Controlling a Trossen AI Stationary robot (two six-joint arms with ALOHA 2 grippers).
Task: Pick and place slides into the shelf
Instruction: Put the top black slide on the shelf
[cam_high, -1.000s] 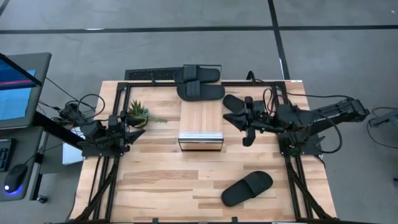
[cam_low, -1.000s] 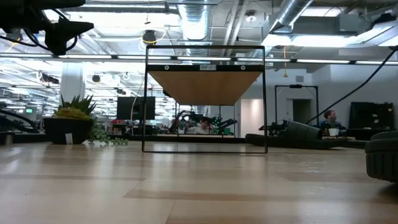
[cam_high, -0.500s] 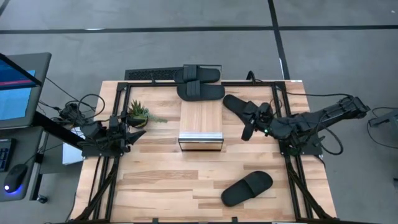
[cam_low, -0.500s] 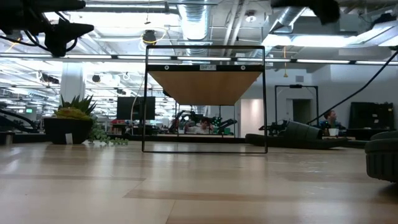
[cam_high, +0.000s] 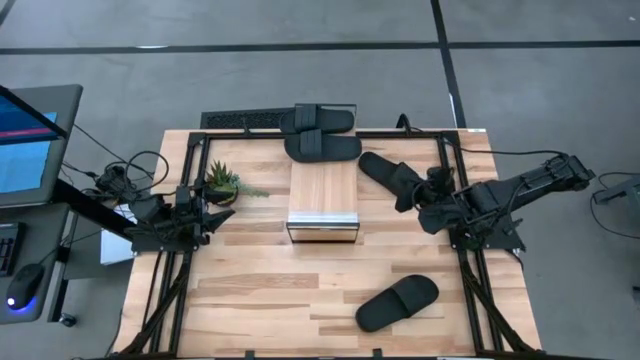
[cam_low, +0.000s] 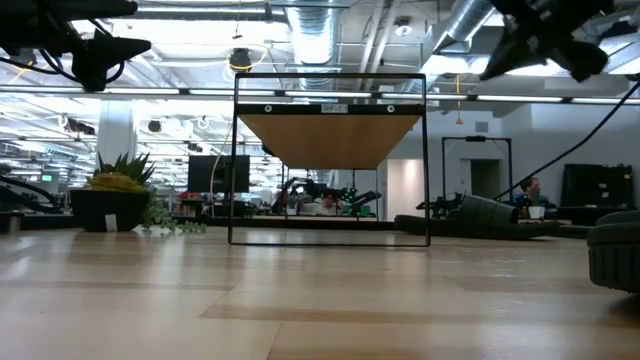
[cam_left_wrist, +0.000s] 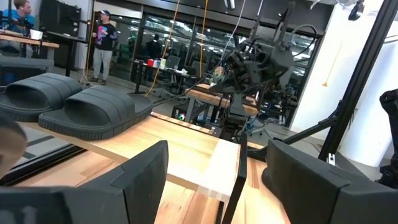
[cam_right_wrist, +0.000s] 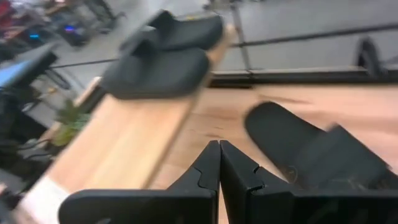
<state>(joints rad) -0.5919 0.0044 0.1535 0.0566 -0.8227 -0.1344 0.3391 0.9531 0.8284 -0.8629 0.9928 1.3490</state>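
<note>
Your right arm reaches in from the 3 o'clock edge of the counter, stretched out well above it, with the right gripper hanging just off the near end of a slide. In the right wrist view the fingers are pressed together tip to tip, with nothing between them.

That slide lies flat on the counter at about 2 o'clock from centre, just beside the shelf on its 3 o'clock side. Its long axis runs diagonally, from 10 o'clock to 4 o'clock, and the gripper sits at the 4 o'clock end.

A pair of slides rests on the shelf's 12 o'clock end, side by side and touching, their long axes crosswise to the shelf, 9 to 3 o'clock, with both overhanging its sides.

The fourth slide lies at about 5 o'clock on the counter, well apart from the shelf, its long axis tilted from 8 o'clock to 2 o'clock.

The shelf itself stands at the counter's centre, its long axis 12 to 6 o'clock.

Your left arm waits at the 9 o'clock edge beside a potted plant; the left gripper has its fingers spread wide and holds nothing.
</note>
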